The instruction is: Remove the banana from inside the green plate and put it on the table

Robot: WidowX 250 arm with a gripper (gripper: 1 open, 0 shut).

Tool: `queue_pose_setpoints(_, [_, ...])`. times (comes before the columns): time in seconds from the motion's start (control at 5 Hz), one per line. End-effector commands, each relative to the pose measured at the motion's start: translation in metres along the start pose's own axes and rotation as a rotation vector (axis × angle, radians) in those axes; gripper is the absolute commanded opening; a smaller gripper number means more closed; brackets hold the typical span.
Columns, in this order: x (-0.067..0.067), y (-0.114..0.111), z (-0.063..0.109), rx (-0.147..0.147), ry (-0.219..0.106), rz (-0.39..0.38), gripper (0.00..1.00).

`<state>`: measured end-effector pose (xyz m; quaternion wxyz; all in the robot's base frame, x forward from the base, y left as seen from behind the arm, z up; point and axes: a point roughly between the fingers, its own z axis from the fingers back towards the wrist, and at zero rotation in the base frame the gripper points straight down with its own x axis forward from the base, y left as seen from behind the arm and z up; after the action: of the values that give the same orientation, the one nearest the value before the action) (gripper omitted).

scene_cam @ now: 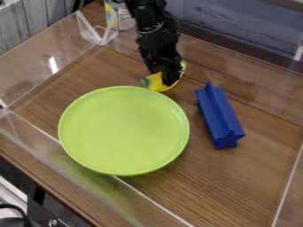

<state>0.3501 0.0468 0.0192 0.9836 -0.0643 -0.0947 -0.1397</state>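
Note:
The green plate (122,129) lies on the brown table (249,168), its inside bare. Just beyond the plate's far right rim, the yellow banana (161,84) shows as a small yellow piece with a greenish tip, low at the tabletop. My black gripper (164,76) points steeply down over it, and its fingers are shut on the banana. Most of the banana is hidden by the fingers. Whether it touches the table I cannot tell.
A blue star-profiled block (219,113) lies on the table to the right of the plate. Clear acrylic walls (53,40) ring the tabletop. A yellow object (110,13) stands behind the arm at the back.

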Motion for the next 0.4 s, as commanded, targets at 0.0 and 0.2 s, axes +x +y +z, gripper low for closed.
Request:
queue_pose_setpoints(0.0, [-0.01, -0.0062, -0.0196, -0.026, 0.062, -0.013, 0.0])
queue_pose_setpoints(0.2, [-0.0087, -0.0064, -0.0195, -0.028, 0.065, -0.013, 0.0])
